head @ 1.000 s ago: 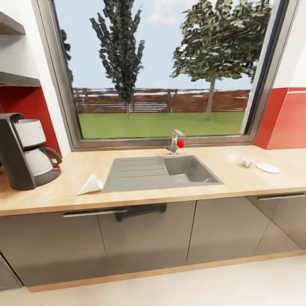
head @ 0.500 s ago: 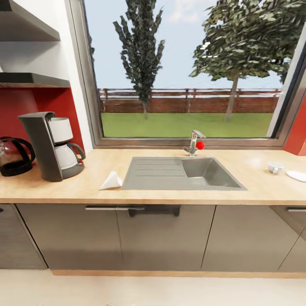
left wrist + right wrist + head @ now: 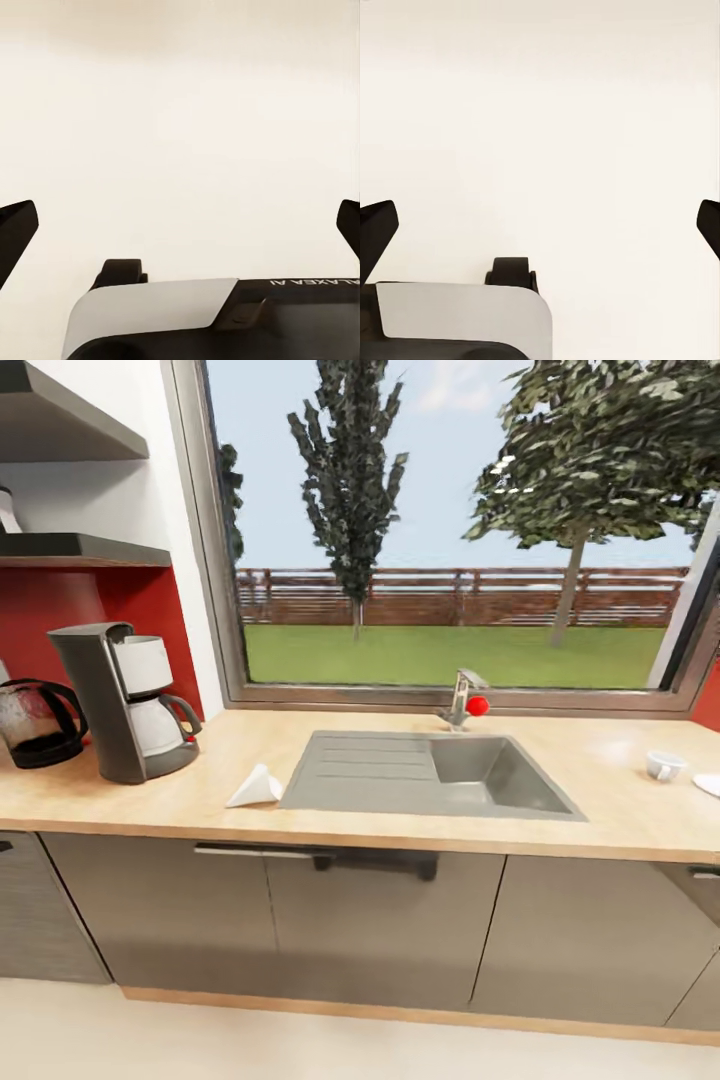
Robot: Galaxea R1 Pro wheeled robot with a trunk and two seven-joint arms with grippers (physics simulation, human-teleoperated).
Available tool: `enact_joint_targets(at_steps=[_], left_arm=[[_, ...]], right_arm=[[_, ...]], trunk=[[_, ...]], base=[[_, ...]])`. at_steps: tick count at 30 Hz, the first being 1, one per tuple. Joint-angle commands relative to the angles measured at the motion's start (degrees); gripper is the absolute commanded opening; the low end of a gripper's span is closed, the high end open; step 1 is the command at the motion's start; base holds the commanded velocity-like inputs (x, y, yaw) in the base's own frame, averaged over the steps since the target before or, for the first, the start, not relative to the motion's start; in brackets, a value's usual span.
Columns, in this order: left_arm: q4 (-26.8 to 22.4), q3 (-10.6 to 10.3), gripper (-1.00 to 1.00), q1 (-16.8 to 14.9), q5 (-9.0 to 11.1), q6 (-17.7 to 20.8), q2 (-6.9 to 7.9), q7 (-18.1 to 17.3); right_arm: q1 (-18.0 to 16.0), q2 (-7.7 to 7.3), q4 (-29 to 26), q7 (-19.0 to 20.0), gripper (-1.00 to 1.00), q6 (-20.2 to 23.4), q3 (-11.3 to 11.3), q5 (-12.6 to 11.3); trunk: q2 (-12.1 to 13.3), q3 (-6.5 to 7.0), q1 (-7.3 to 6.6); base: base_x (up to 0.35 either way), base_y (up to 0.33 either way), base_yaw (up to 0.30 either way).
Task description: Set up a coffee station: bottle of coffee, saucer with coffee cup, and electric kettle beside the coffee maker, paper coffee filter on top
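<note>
White paper coffee filter (image 3: 256,787) is seen lying on the kitchen countertop (image 3: 400,825) near the coffee maker (image 3: 122,700); left gripper (image 3: 180,225) and right gripper (image 3: 540,225) are spread wide, empty; thin paper can be crushed if pinched carelessly

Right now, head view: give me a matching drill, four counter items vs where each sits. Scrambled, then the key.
Items:
1. coffee maker
2. paper coffee filter
3. coffee cup
4. electric kettle

Places:
A. far right of the kitchen countertop, beside the saucer
B. flat on the worktop just left of the sink
C. left edge of the view, against the red wall
D. between the kettle and the filter, under the shelves

Pairs: 1-D, 2-B, 3-A, 4-C
</note>
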Motion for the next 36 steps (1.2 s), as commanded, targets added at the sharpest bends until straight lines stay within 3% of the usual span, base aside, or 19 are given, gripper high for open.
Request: enact_joint_targets(at_steps=[1,9,24,36], left_arm=[[-0.04,0.07,1.0,0.01,-0.03,-0.1,-0.02,0.02],[0.0,0.07,1.0,0.01,-0.03,-0.1,0.0,-0.02],[0.0,0.07,1.0,0.01,-0.03,-0.1,0.04,-0.03],[-0.03,0.07,1.0,0.01,-0.03,-0.1,-0.02,-0.01]], right_arm=[[-0.03,-0.01,0.05,-0.01,1.0,-0.17,0.03,0.04],[-0.03,0.05,0.05,-0.01,1.0,-0.17,0.03,0.05],[-0.03,0.08,0.05,-0.01,1.0,-0.17,0.06,0.05],[-0.03,0.0,0.05,-0.01,1.0,-0.17,0.07,0.05]], trunk=[[-0.03,-0.05,0.01],[-0.03,-0.05,0.01],[-0.03,-0.05,0.01],[-0.03,-0.05,0.01]], base=[[0.097,-0.303,0.077],[0.071,-0.234,0.189],[0.005,-0.017,0.262],[0.0,-0.23,0.059]])
